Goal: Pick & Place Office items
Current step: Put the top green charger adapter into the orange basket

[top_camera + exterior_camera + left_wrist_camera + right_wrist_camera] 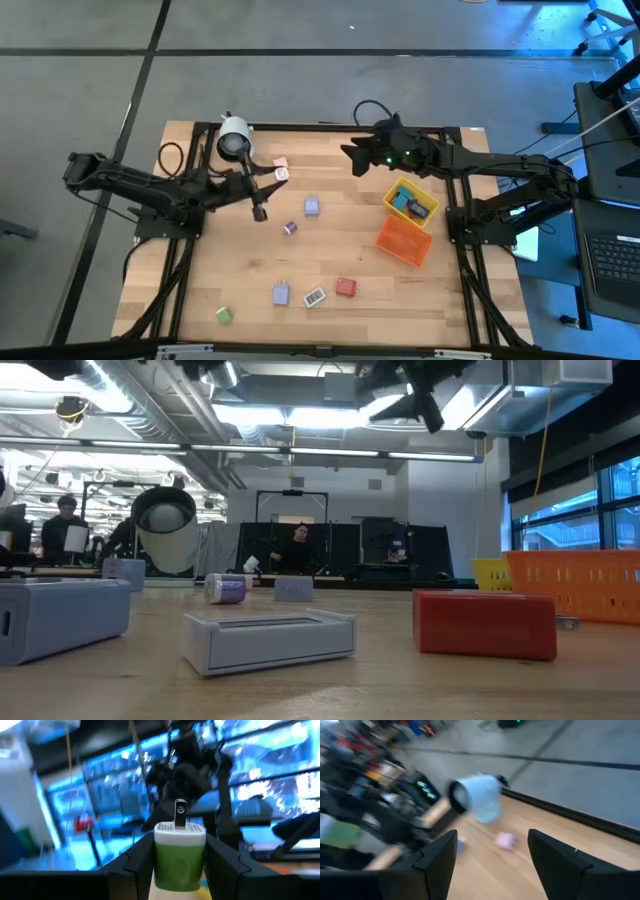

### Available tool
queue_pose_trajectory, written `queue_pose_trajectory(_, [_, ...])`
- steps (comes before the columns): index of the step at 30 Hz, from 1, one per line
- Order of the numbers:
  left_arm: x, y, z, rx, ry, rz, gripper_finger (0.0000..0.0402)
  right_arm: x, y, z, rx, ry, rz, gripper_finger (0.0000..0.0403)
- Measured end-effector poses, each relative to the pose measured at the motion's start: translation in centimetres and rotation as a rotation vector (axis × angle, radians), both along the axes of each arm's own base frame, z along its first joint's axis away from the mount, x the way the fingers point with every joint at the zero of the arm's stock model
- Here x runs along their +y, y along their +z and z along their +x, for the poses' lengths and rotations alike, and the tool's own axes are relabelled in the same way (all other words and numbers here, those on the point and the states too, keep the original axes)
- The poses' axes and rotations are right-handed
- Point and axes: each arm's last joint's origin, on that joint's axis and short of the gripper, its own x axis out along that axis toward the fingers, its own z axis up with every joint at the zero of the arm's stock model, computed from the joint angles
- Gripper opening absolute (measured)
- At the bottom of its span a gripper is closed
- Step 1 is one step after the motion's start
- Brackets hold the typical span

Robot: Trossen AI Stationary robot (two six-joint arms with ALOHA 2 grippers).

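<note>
My left gripper (179, 851) is shut on a small green and white plug-like block (179, 862) with a metal prong (180, 814) sticking out of its white end. In the high view this gripper (260, 205) hangs over the table's middle left and the block's white end shows between its fingertips. My right gripper (492, 857) is open and holds nothing; it hovers above the far edge (352, 158). On the wood lie pink (281, 162), lavender (312, 207), purple (290, 228), red (346, 287) and green (222, 314) pieces. My left gripper pinches the block's green body (165, 865) between its two fingers (140, 862), one on each side. The white end and the prong stick out past the fingertips. The fingers run about level, pointing toward the table's right, and the block is lifted clear of the table.
A white cylinder with a dark face (234, 138) stands near the far left edge. A yellow bin (410, 200) with blue items and an orange bin (404, 240) sit at the right. More pieces, lavender (281, 293) and white (314, 297), lie toward the near edge. People stand in the room behind.
</note>
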Motion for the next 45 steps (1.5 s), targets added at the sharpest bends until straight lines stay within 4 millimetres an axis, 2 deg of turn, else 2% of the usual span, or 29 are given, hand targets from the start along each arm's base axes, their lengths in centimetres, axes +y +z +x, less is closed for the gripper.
queue_pose_trajectory(4, [0.1, -0.2, 0.7, 0.006, -0.057, 0.084, 0.0136, 0.3, 0.8, 1.1, -0.134, 0.051, -0.008, 0.0246])
queue_pose_trajectory(7, [0.5, -0.8, 1.5, 0.034, -0.016, 0.118, 0.0136, 0.5, 0.9, 2.2, -0.226, 0.135, -0.004, 0.0246])
queue_pose_trajectory(11, [1.2, -1.1, 2.5, 0.020, 0.023, 0.177, 0.0136, 0.6, 0.2, 4.2, -0.310, 0.286, 0.015, 0.0246])
queue_pose_trajectory(17, [1.6, -0.5, 4.4, 0.042, 0.004, 0.255, 0.0136, 0.1, -2.0, 6.3, -0.343, 0.321, 0.163, 0.0259])
queue_pose_trajectory(22, [1.6, -0.5, 5.0, 0.063, 0.011, 0.289, 0.0136, -0.7, -2.7, 6.6, -0.345, 0.354, 0.303, 0.0293])
queue_pose_trajectory(28, [1.7, -0.5, 4.9, 0.066, 0.039, 0.286, 0.0137, -0.8, -2.5, 6.6, -0.368, 0.400, 0.314, 0.0321])
queue_pose_trajectory(40, [3.0, 0.0, 4.7, 0.024, 0.094, 0.300, 0.0137, -0.7, -2.3, 6.6, -0.388, 0.421, 0.333, 0.0324])
queue_pose_trajectory(45, [3.6, 0.0, 4.7, 0.011, 0.056, 0.303, 0.0137, -0.7, -2.0, 6.6, -0.419, 0.426, 0.332, 0.0324])
